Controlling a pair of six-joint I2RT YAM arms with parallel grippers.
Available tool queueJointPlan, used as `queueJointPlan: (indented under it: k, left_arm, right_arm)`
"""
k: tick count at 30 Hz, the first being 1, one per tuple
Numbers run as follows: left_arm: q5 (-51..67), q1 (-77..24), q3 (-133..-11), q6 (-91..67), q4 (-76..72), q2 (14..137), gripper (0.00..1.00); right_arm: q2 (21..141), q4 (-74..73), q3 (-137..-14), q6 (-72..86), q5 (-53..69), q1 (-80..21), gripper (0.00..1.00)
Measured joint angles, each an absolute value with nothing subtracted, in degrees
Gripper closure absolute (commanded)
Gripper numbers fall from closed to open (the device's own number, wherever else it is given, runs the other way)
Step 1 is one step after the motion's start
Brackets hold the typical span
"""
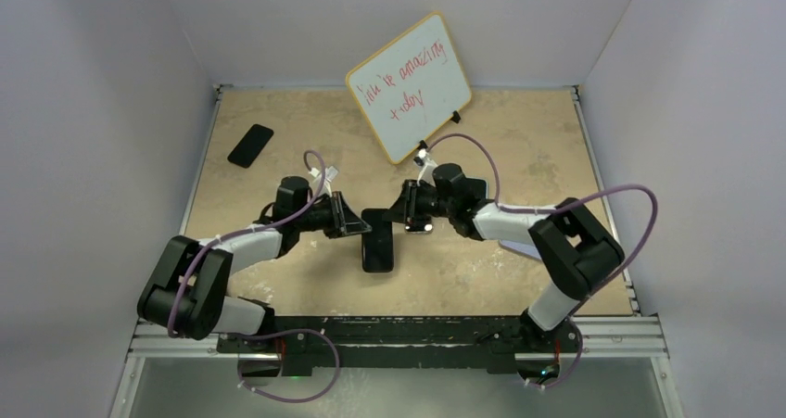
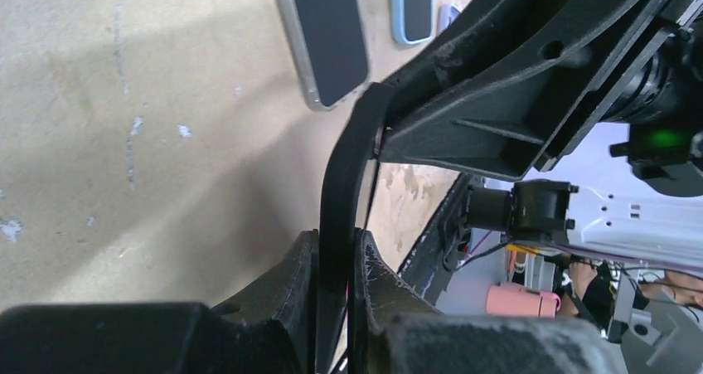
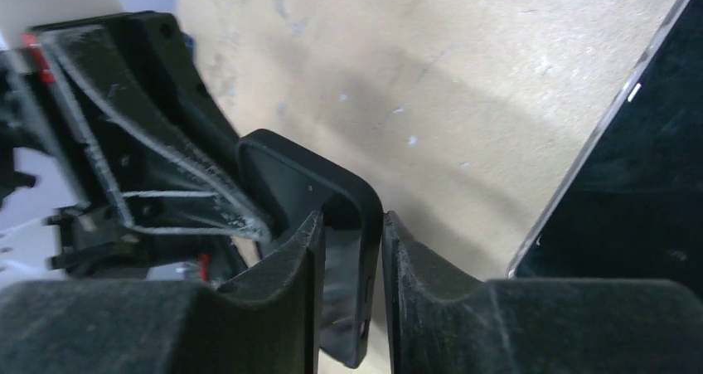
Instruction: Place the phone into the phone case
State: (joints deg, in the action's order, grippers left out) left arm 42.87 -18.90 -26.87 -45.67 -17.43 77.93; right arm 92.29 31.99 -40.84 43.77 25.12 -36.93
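The main risk is the case [image 3: 298,171] twisting or slipping. It is held off the bench [image 3: 431,51] only by its thin rim, with the left end effector [image 2: 336,240] closed on it and the right end effector [image 3: 348,225] opening to let go. The left jaws are nearly together, with just the wall of the case between them. In my judgement, if either arm pulls or turns out of step with the other, the soft rim could bow and pop out of the left pinch.

A second risk is that the phone [image 2: 325,34] lies flat on the bench with nothing holding it. It sits about mid-bench, somewhat toward the near edge and just under the two wrists. The right end effector is letting go, probably to fetch it, leaving the case hanging from a single corner. The two end effectors also sit very close together, so a small sideways error could knock them into each other.

A blue-edged item [image 2: 410,5] lies just beside the phone, and another dark phone [image 1: 250,145] lies near the far-left corner. Either could be taken by mistake.

Both arms reach inward from the near edge, elbows out. Their wrists are turned toward each other over the middle, with the fingers roughly level.
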Motion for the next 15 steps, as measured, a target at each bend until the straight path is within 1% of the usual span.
queueJointPlan:
  k: [1, 3, 6, 11, 15]
  left_arm:
    - [42.06, -18.9, -26.3, -46.04, -18.44, 78.7, 1.0]
    - [39.94, -19.03, -25.82, -46.61, -19.18, 79.64, 1.0]
    - [35.68, -19.16, -25.52, -46.76, -18.65, 80.23, 1.0]
    - [32.86, -19.16, -25.67, -47.42, -18.13, 81.41, 1.0]
    - [31.2, -19.18, -27.03, -47.53, -16.4, 82.89, 1.0]
  right_arm:
    - [93.93, 29.56, -42.68, 42.63, 24.93, -36.97, 0.6]
    - [96.47, 25.23, -45.87, 40.62, 24.47, -37.21, 0.56]
    - [96.9, 21.8, -47.92, 38.52, 23.62, -37.6, 0.55]
    - [95.72, 18.04, -48.62, 36.32, 23.46, -38.0, 0.54]
    - [91.7, 13.89, -48.18, 35.77, 21.23, -38.22, 0.5]
